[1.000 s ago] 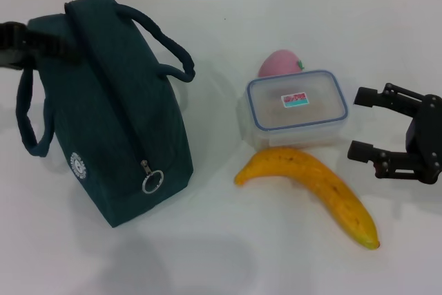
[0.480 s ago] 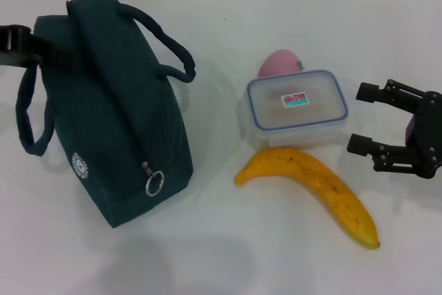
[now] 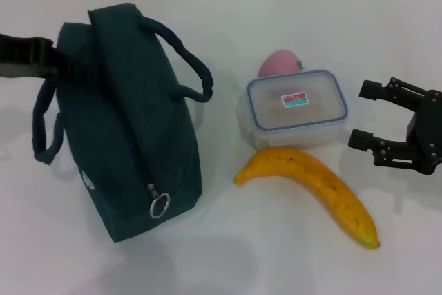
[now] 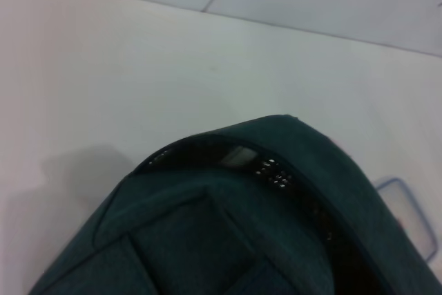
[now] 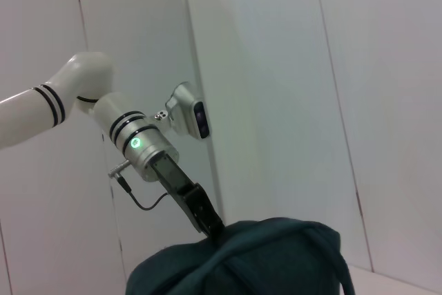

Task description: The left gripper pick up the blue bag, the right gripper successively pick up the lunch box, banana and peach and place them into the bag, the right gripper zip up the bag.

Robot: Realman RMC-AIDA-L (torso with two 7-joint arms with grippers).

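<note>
A plain white table point(image 3: 290, 253) fills the head view, soft shadows on it; behind the table, pale wall panels point(image 5: 276, 88) split by thin dark seams.

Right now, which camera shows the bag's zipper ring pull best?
The head view: the silver ring pull hangs in plain sight at the near end of the blue bag. The left wrist view shows, of the bag, only the top fabric and part of the zip; the right wrist view shows the bag's far end, with no pull visible.

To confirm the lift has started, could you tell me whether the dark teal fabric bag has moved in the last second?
Yes. The dark teal fabric bag shifted right, closer to the clear rectangular lunch box.
</note>
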